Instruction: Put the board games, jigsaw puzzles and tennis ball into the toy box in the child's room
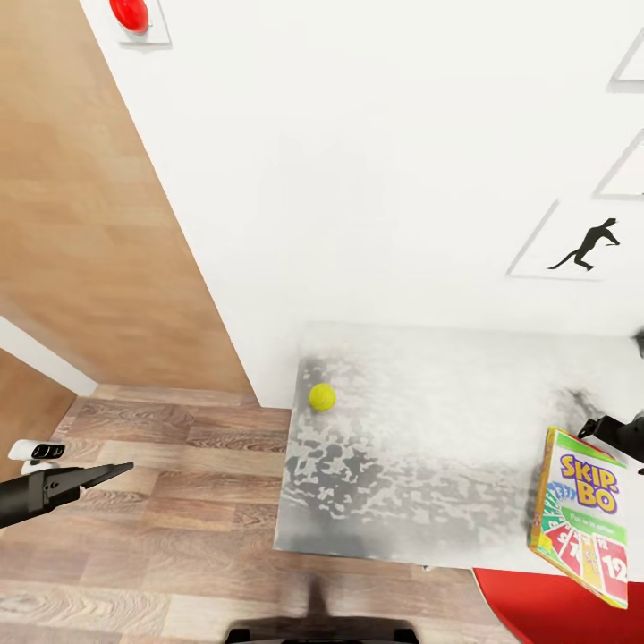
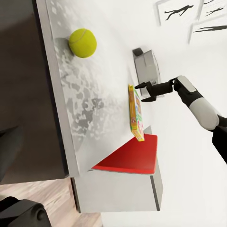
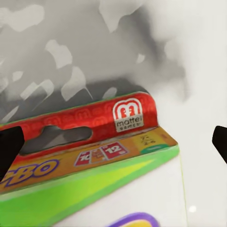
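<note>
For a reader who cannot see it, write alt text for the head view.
A Skip-Bo box lies face up by the right gripper at the right end of a mottled grey table, with a tennis ball near its far left corner. The left gripper hovers over wood floor beside it.

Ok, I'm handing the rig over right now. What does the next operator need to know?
Left tool: looks shut and empty, out over the floor left of the table.
Right tool: at the top edge of the Skip-Bo box, which lies face up at the table's right end. I can't confirm a firm grip.
Tennis ball: on the table near its left edge.
Done: nothing visibly stowed yet.
Left: stow this box, then the ball, then the rest.
</note>
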Tool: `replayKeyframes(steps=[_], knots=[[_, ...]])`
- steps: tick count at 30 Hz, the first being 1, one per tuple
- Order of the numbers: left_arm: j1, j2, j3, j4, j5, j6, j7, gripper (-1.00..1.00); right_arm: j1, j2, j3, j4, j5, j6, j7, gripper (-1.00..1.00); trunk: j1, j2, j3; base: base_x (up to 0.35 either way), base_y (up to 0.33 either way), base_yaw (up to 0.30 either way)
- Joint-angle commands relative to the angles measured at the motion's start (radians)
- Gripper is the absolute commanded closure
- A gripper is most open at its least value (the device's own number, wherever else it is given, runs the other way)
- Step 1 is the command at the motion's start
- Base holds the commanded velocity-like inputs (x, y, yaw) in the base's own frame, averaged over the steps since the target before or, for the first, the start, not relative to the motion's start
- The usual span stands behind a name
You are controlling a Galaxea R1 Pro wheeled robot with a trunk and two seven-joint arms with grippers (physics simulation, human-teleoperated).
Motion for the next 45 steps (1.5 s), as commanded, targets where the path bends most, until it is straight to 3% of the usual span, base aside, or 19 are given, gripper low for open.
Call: replayKeyframes(steps=[1,45], knots=[[0.0,0.0,0.0,0.0,0.0,0.011,-0.004,-1.0,-0.001,0.001,-0.002,-0.001,-0.01,0.002,-0.01,-1.0,0.001,-0.002,-0.001,-0.005,0.0,0.0],[0.0,0.0,0.0,0.0,0.001,0.011,-0.004,-1.0,-0.001,0.005,-0.001,0.001,-0.01,0.002,-0.007,-1.0,0.001,-0.002,-0.001,-0.046,0.048,0.0]])
